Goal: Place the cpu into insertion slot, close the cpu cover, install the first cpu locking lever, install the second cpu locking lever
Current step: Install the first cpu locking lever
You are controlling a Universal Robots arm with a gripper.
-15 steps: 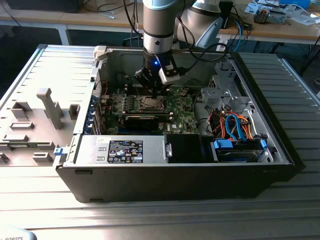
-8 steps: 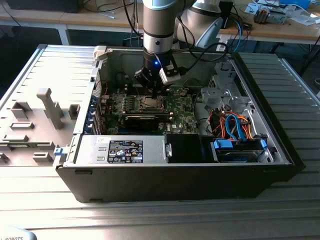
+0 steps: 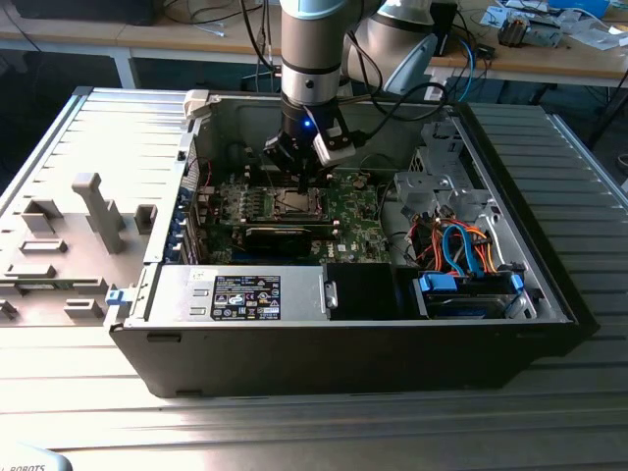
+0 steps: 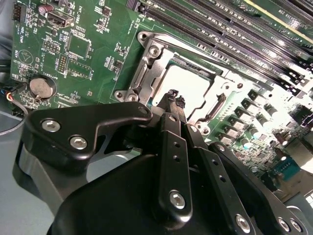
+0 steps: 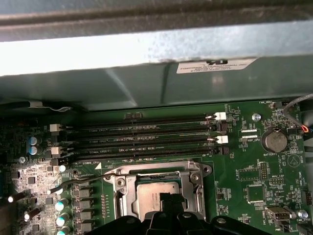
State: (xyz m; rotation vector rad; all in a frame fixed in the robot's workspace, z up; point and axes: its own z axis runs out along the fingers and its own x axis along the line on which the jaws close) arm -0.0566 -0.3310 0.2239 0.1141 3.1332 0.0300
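Note:
The cpu [image 4: 193,81] lies flat in the insertion slot [image 3: 294,203] on the green board, its dull silver top showing. The silvery cpu cover [image 4: 152,61] lies down around it, framing the chip [image 5: 149,193] in both wrist views. A thin wire locking lever [image 5: 78,182] sticks out sideways from the cover's frame [image 5: 161,171], over the capacitors. My gripper [image 4: 174,98] hangs just above one edge of the chip with its black fingertips pressed together and nothing between them. In the exterior view the gripper [image 3: 299,179] stands straight over the socket.
Long black memory slots [image 5: 146,132] run beside the socket, with the case wall [image 5: 146,49] behind them. A coin battery [image 5: 274,141] sits on the board. A black card [image 3: 285,233], the power supply [image 3: 245,294] and a drive cage with cables [image 3: 461,245] crowd the case.

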